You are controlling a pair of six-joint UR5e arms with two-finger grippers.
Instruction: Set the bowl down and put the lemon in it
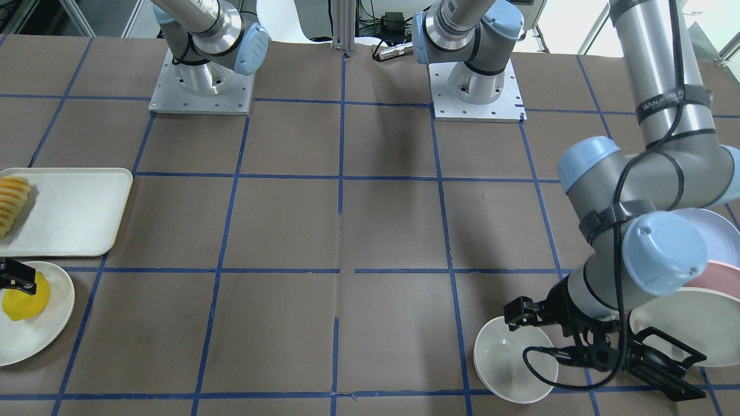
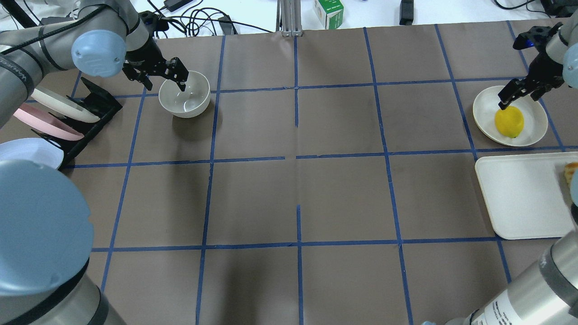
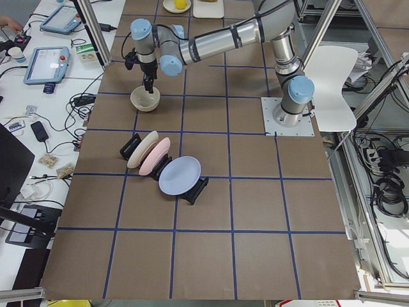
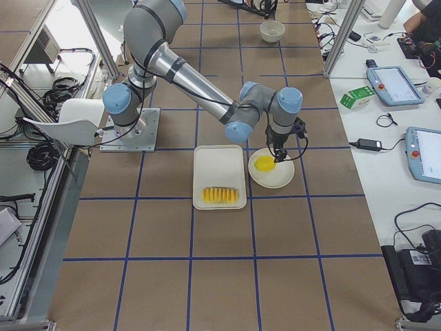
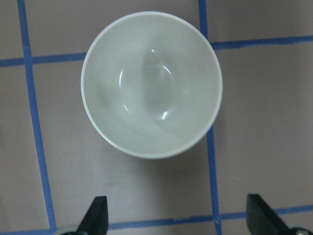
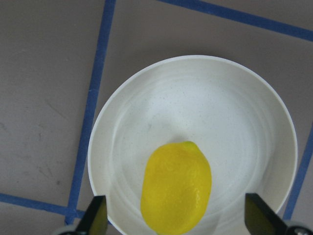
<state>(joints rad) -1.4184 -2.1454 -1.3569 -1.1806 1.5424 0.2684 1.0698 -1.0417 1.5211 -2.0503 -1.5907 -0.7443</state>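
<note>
The off-white bowl [image 2: 185, 97] stands upright and empty on the brown table at the far left; it also shows in the front view [image 1: 509, 358] and the left wrist view [image 5: 151, 83]. My left gripper [image 2: 163, 83] hangs open well above the bowl's rim, holding nothing; its fingertips [image 5: 98, 215] stand wide apart. The yellow lemon [image 2: 509, 122] lies on a flat off-white plate [image 2: 485, 113] at the far right. My right gripper [image 2: 521, 97] is open and empty just above the lemon [image 6: 176, 188], its fingertips [image 6: 259, 215] either side of it.
A white tray [image 2: 519, 194] with sliced yellow food [image 1: 13, 202] lies beside the lemon's plate. A black rack [image 2: 97, 108] with cream, pink and blue plates stands left of the bowl. The two arm bases [image 1: 202, 86] [image 1: 477, 92] are on the robot's side.
</note>
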